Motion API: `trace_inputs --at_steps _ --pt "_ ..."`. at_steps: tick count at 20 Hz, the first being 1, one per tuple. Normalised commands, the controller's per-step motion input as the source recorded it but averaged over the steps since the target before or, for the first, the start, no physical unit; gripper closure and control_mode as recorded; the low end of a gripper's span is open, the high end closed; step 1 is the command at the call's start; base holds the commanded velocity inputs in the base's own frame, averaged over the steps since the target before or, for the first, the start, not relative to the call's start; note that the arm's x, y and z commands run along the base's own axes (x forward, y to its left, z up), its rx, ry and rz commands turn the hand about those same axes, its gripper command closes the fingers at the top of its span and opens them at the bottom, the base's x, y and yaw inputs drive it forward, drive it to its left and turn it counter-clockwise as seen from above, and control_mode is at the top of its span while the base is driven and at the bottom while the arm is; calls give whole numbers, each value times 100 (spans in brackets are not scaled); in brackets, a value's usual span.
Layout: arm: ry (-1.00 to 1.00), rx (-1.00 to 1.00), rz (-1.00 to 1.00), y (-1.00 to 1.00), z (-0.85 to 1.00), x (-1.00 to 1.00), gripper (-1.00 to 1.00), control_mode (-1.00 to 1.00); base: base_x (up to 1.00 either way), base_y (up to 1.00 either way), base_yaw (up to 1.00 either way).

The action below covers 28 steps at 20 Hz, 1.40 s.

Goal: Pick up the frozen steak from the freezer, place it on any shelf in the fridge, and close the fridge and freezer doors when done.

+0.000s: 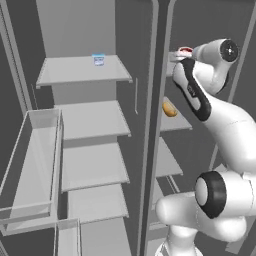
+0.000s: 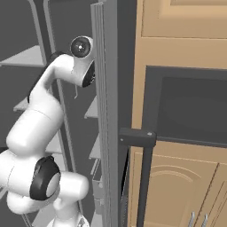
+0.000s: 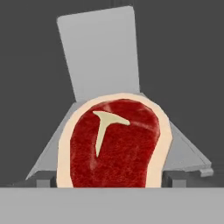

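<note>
Freezer [image 1: 172, 150] shelf, frozen steak [image 3: 113, 146] between hand [image 3: 109, 180]

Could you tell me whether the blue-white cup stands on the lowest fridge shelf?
No, the blue-white cup stands on the top shelf of the fridge.
</note>
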Motion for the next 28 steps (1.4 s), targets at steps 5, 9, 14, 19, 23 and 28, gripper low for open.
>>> trace_inputs --at_steps 5,9,14,19,23,28 --pt "-7 0 15 5 49 -100 100 -100 0 0 0" --pt "0 -2 18 1 34 -100 100 -100 0 0 0" --pt "13 -12 18 7 -6 -100 100 -100 0 0 0" --pt "35 -29 22 15 -87 -100 100 -100 0 0 0" --pt "43 -37 16 19 -97 -100 100 -100 0 0 0" --pt "19 -23 2 8 -43 -39 100 -100 0 0 0"
